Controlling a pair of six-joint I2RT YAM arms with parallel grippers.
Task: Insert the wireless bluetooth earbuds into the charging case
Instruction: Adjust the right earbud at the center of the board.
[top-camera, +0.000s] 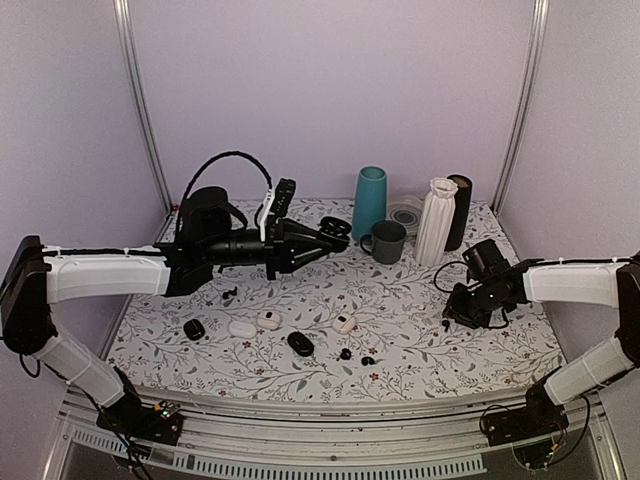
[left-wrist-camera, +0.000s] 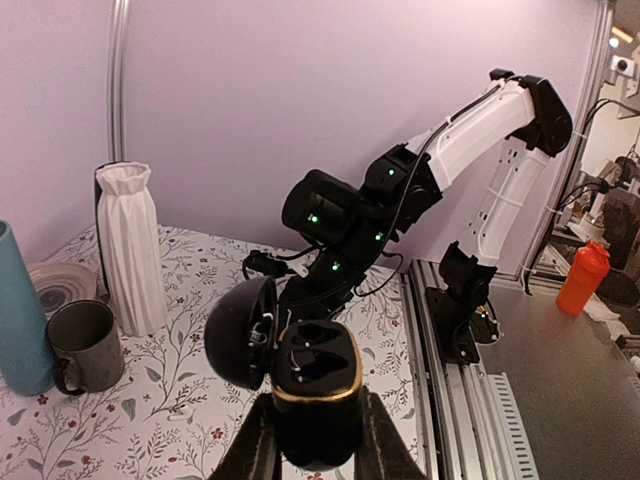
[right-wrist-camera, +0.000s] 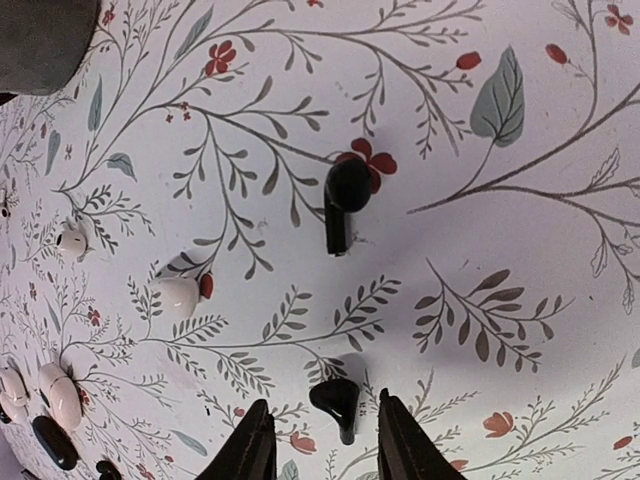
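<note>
Left gripper (left-wrist-camera: 315, 445) raised above floral-patterned worktop (top-camera: 400, 330), jaws clamped on glossy black charging case with gold rim (left-wrist-camera: 317, 385), lid hinged open. Right gripper (right-wrist-camera: 320, 440) low over worktop, jaws apart, small glossy black stemmed earbud (right-wrist-camera: 337, 403) lying on worktop between them. Second black stemmed earbud (right-wrist-camera: 345, 200) lies on worktop just beyond.

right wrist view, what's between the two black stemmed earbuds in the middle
Only bare floral cloth lies between the near earbud and the far earbud; the right wrist view shows it.
</note>
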